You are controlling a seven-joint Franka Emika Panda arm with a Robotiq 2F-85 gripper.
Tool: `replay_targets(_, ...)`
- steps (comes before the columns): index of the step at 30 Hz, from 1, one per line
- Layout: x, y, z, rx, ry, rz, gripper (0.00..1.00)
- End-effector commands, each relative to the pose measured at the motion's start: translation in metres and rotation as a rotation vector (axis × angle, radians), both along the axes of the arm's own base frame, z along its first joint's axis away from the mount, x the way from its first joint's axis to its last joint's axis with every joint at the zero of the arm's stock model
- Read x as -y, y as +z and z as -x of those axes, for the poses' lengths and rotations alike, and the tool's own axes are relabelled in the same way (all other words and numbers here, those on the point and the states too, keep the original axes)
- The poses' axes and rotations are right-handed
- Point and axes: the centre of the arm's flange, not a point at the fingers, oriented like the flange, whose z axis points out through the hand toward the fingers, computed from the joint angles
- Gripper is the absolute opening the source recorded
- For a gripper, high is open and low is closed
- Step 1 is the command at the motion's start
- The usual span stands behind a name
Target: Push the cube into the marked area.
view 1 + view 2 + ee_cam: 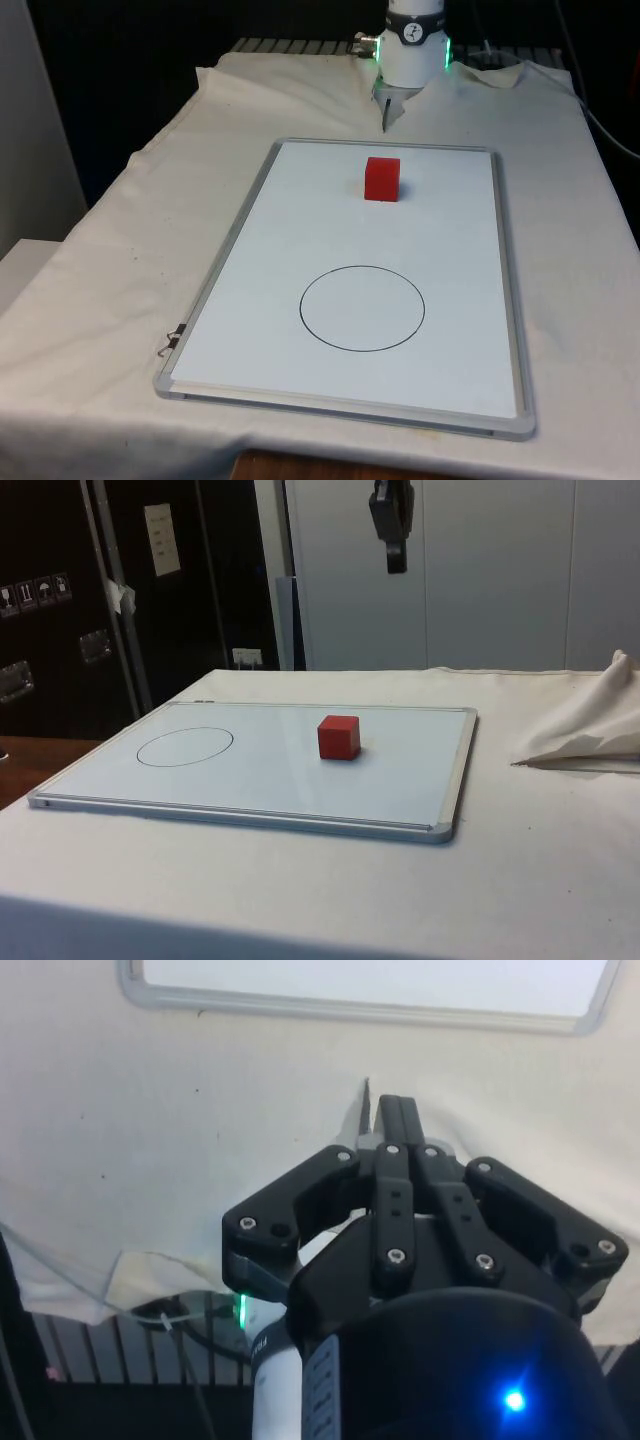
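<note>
Red and square-edged, the cube (382, 179) sits flat on the whiteboard (250, 300), in the half of the board nearest the robot and well apart from the black circle (362, 309) drawn on the board's other half; that circle looks to be the marked area, and nothing lies inside it. The whiteboard itself rests on the desk (110, 290) with its grey frame lying on the white cloth, probably to give the cube a smooth, low-friction surface to slide along. High above the board's robot-side end hangs the pincer (396, 560), clear of the cube and touching nothing; in the wrist view its two fingers (399, 1125) press together into a single narrow tip, so it is closed and holds nothing, a sensible shape for a pushing tool. Its place behind the cube, on the side away from the circle, fits a push that would drive the cube straight along the board towards the ring. By the look of things the task has yet to start: the pincer would first need to come down to cube height behind the cube's far face.
</note>
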Motion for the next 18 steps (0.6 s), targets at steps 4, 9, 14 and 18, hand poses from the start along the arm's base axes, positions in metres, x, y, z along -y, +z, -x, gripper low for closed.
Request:
replay_targets(4, 0.000, -0.019, -0.004, 0.005, -0.014, -0.004, 0.00)
replay_targets(9, -0.002, -0.036, -0.008, 0.010, -0.022, -0.002, 0.00)
replay_targets(14, -0.003, -0.049, -0.011, 0.002, -0.024, -0.001, 0.00)
replay_targets(18, -0.008, -0.069, -0.017, 0.009, -0.033, 0.002, 0.00)
